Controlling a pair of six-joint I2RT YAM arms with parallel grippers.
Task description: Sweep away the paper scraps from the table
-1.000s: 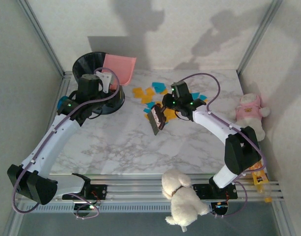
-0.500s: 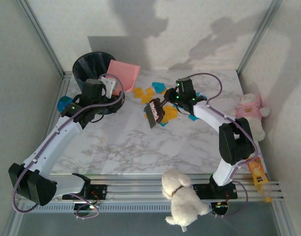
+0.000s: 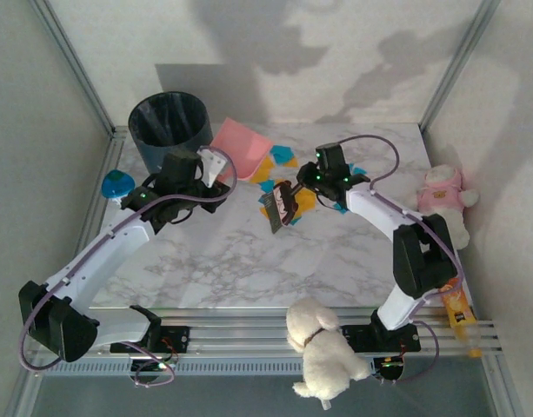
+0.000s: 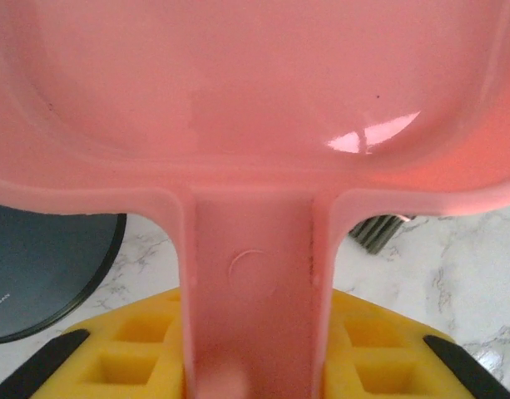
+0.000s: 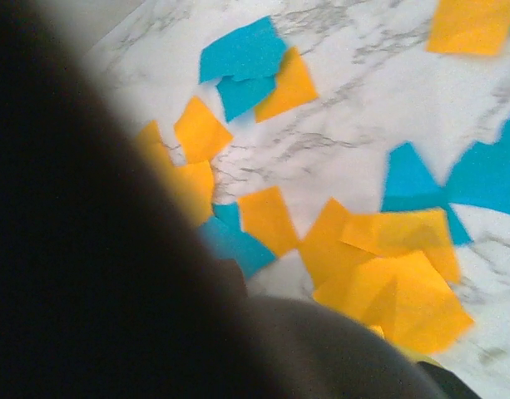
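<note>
Several orange-yellow and teal-blue paper scraps (image 3: 283, 157) lie scattered at the back middle of the marble table (image 3: 214, 252); in the right wrist view the paper scraps (image 5: 388, 266) lie close below. My left gripper (image 3: 211, 164) is shut on the handle of a pink dustpan (image 3: 242, 148), whose pan is held well above the table. In the left wrist view the dustpan (image 4: 255, 100) spreads across the top, its handle between the yellow pads (image 4: 113, 353) of my left gripper (image 4: 255, 353). My right gripper (image 3: 294, 191) is shut on a dark brush (image 3: 276, 208) over the scraps; the brush (image 5: 88, 249) hides its fingers.
A dark round bin (image 3: 169, 122) stands at the back left, with a small blue-green toy (image 3: 116, 184) at the left edge. A pink plush (image 3: 444, 195) and an orange bottle (image 3: 457, 308) sit on the right. A white plush (image 3: 323, 347) lies on the front rail.
My left arm has swung the dustpan right, from over the bin toward the scraps, and the bin still stands upright. The right gripper has shifted the brush slightly within the scraps.
</note>
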